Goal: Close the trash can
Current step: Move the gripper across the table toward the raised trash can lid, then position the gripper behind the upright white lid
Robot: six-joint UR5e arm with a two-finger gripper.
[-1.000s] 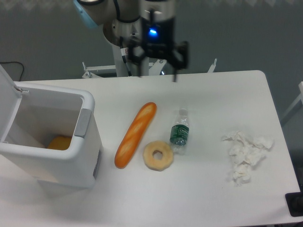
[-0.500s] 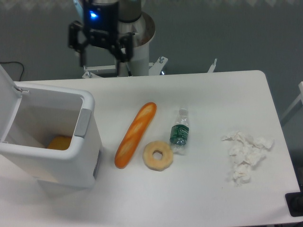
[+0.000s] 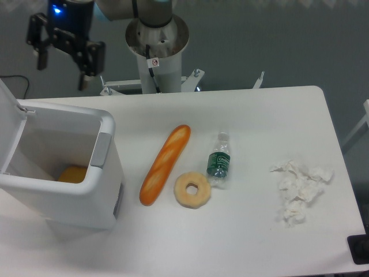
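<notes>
The trash can (image 3: 69, 173) stands at the left of the white worktop (image 3: 259, 115) with its lid (image 3: 8, 124) raised upright at the far left edge of the frame. An orange object (image 3: 72, 174) lies inside the open bin. The gripper (image 3: 61, 64) hangs at the upper left of the frame, above and behind the bin, jaws spread apart and holding nothing. Centre frame: a baguette (image 3: 165, 164), a bagel (image 3: 192, 189) and a small water bottle (image 3: 219, 160). Crumpled tissue (image 3: 300, 187) lies at right.
</notes>
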